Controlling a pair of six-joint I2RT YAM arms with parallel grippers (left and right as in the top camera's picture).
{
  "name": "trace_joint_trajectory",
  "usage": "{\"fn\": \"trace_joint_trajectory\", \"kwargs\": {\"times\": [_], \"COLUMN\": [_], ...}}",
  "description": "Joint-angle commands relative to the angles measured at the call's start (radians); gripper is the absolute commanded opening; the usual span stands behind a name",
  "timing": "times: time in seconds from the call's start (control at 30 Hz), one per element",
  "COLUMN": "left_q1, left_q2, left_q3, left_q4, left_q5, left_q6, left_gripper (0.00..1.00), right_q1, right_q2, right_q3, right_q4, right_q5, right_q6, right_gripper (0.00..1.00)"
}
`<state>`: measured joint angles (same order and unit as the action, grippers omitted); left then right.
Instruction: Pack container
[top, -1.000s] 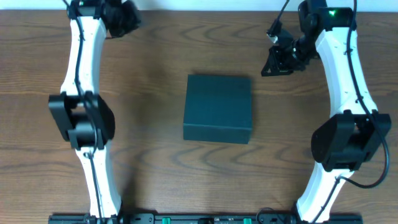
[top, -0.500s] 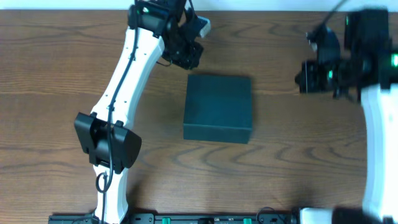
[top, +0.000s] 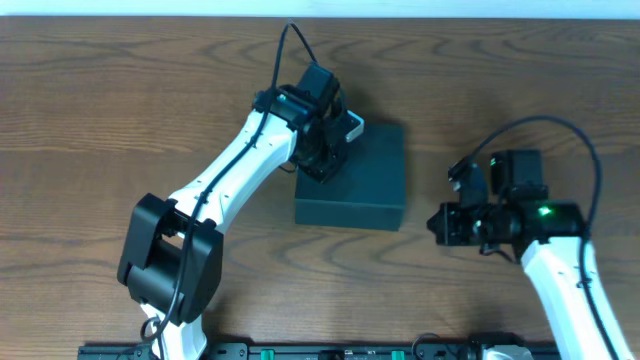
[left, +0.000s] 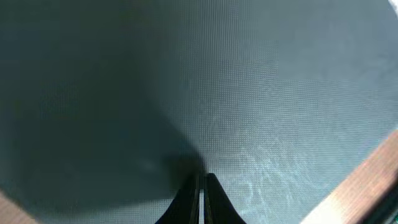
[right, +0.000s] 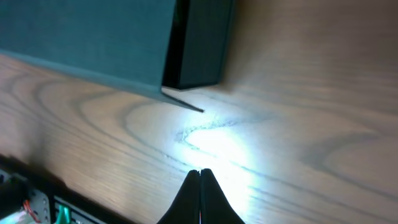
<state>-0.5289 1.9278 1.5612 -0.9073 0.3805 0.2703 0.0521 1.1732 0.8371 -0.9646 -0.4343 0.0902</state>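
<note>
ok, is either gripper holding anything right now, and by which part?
Nothing is held. The left gripper is shut and empty over the container, at its top; the right gripper is shut and empty above the table beside it.

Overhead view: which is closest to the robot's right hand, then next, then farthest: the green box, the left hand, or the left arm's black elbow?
Starting from the right hand:
1. The green box, just to its left.
2. The left hand, over the box's back left part.
3. The left arm's black elbow, far off to the left.
</note>
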Motion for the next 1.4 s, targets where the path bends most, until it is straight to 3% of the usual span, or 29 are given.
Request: {"fn": "trace_joint_trajectory", "kwargs": {"times": [0.0, 0.23, 0.5, 0.63, 0.87, 1.1, 1.23, 1.37], "left_q1": [-0.005, -0.009, -0.009, -0.009, -0.009, -0.008, 0.003, 0.050], "left_q2": [-0.016, -0.016, -0.016, -0.017, -0.017, -0.035, -0.130, -0.293], "left_q3": [-0.064, -0.097, -0.097, -0.097, -0.097, -0.084, -0.037, -0.031], "left_q4": [0.022, 0.027, 0.027, 0.026, 0.021, 0.003, -0.050, -0.028], "left_q5": [-0.018, -0.017, -0.017, -0.017, -0.017, -0.017, -0.019, -0.026], "left_q6": [0.022, 0.021, 0.021, 0.022, 0.021, -0.006, -0.039, -0.092], "left_gripper": [0.06, 0.06, 0.06, 0.06, 0.06, 0.06, 0.06, 0.06], "right_q1": [0.048, 0.205, 0.453, 0.509, 0.511, 0.507, 0.479, 0.410], "right_q2": [-0.004, -0.003, 0.026, 0.095, 0.188, 0.160, 0.025, -0.143], "right_q3": [-0.078, -0.244, -0.380, -0.387, -0.386, -0.358, -0.261, -0.119], "right_q4": [0.051, 0.364, 0.762, 0.838, 0.968, 0.951, 0.740, 0.553], "right_q5": [-0.036, -0.040, 0.282, 0.411, 0.431, 0.315, 0.284, 0.428], "right_q6": [0.081, 0.303, 0.602, 0.653, 0.657, 0.636, 0.549, 0.395], "right_gripper": [0.02, 0.02, 0.02, 0.02, 0.02, 0.01, 0.01, 0.02]}}
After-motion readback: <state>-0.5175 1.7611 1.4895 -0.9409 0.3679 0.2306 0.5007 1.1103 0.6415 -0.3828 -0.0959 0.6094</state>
